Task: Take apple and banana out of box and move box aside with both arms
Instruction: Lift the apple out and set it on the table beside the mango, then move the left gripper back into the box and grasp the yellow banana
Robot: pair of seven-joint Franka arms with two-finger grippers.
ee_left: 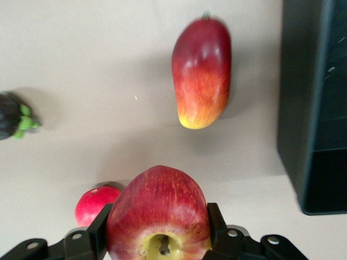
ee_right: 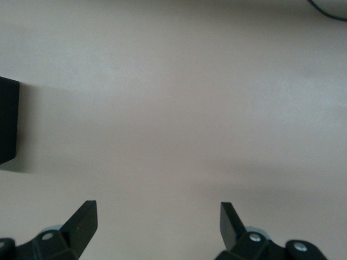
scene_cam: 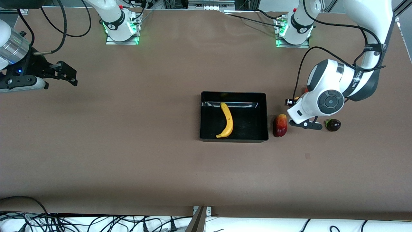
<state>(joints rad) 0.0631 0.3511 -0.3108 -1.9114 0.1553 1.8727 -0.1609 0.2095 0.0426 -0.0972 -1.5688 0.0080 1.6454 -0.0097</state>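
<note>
The black box [scene_cam: 251, 124] lies at mid-table with the yellow banana [scene_cam: 227, 120] in it. My left gripper [ee_left: 158, 216] is shut on the red apple [ee_left: 157, 208] with a yellow stem end, one finger on each side. It is beside the box toward the left arm's end of the table. In the front view the left arm's wrist [scene_cam: 322, 103] hides the apple. My right gripper [scene_cam: 66, 73] is open and empty over bare table at the right arm's end, and it also shows in the right wrist view [ee_right: 157, 216].
A red-and-yellow mango [scene_cam: 280, 125] lies beside the box, also in the left wrist view [ee_left: 201, 73]. A dark mangosteen [scene_cam: 333, 125] lies farther toward the left arm's end. A small red round fruit [ee_left: 95, 205] sits by the held apple. The box's wall [ee_left: 317, 108] is close.
</note>
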